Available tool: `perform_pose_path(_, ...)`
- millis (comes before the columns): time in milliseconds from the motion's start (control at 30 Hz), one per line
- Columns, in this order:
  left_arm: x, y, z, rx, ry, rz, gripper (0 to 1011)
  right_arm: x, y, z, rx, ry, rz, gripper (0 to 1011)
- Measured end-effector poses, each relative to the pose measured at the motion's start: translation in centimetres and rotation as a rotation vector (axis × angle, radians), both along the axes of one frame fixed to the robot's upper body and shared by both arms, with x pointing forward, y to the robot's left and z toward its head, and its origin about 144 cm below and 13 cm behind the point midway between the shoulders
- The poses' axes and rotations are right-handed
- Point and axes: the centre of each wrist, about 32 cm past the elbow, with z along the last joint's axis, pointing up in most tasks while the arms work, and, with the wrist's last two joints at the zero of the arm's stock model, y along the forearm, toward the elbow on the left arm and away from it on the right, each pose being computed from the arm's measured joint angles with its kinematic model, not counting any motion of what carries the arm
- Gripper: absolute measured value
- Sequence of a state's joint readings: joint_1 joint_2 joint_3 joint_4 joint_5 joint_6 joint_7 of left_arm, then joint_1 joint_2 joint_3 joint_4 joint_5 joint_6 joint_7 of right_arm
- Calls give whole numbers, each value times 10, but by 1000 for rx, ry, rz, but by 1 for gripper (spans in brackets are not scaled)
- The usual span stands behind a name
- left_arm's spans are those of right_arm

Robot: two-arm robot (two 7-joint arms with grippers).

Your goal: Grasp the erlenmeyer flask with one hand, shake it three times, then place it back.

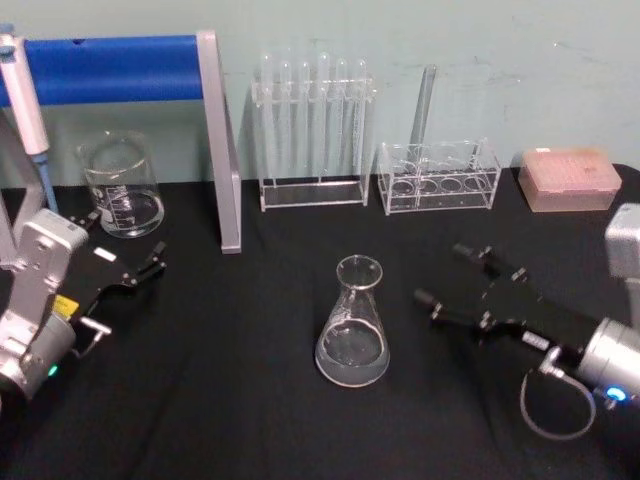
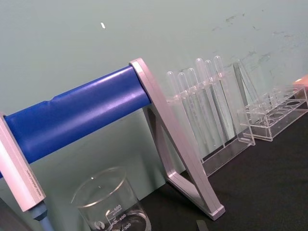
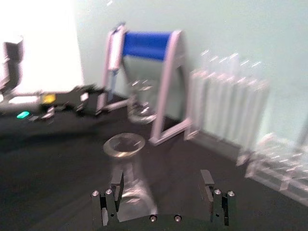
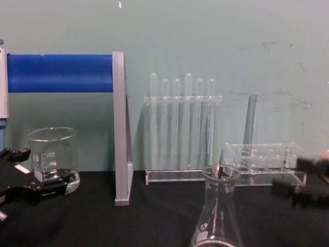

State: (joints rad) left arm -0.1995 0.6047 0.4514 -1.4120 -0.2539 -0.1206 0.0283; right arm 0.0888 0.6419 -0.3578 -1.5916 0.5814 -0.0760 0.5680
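Erlenmeyer flask [image 1: 353,328] upright on the black table [image 1: 250,420], lower centre of the head view.
Right gripper [image 1: 452,272], jaws spread open and empty, sits just right of it, apart. Left gripper [image 1: 125,258], at the left edge, jaws parted, holds nothing. Farther back: beaker [image 1: 122,186], blue-roller stand [image 1: 150,90], test-tube rack [image 1: 313,130].
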Motion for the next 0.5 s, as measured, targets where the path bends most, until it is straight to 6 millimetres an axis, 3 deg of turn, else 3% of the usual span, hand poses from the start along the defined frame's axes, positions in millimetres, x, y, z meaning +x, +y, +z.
perform_pose_path(167,0,0,0,0,0,0,1001,-1,-2,9,53,-64,-138,1000)
perform_pose_path(500,0,0,0,0,0,0,1001,7,11,9,45,-121,-381,1000)
